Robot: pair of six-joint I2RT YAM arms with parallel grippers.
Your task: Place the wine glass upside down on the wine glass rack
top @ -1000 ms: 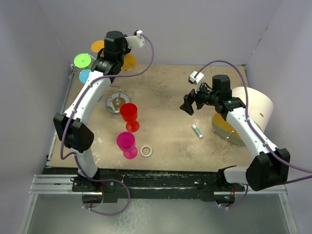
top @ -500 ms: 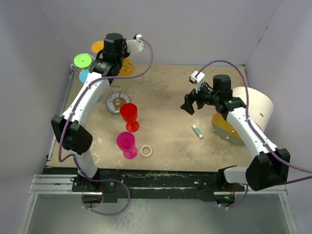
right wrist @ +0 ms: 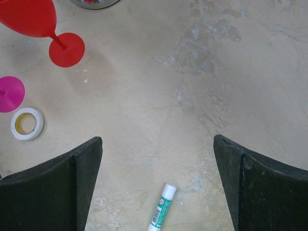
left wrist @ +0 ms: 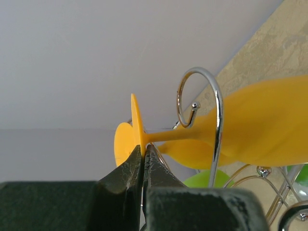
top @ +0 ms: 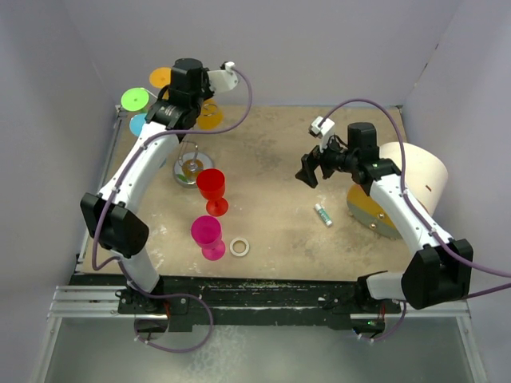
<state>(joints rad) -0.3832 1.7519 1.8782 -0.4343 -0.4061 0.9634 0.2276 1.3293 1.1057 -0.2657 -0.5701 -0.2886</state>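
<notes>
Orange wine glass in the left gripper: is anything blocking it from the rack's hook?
Nothing visible blocks it. The left gripper pinches the orange wine glass by its foot, and its stem crosses behind the rack's curled hook.

From the left wrist, the yellow wine glass [left wrist: 260,130] runs off the right edge, bowl blurred. Right wrist: red glass [right wrist: 29,17] cropped at top, white tube [right wrist: 161,208] cut by the bottom edge.

Matt yellow plastic wine glass [left wrist: 269,127], shiny chrome wire rack [left wrist: 219,120], scuffed matt tabletop [right wrist: 144,96]
</notes>
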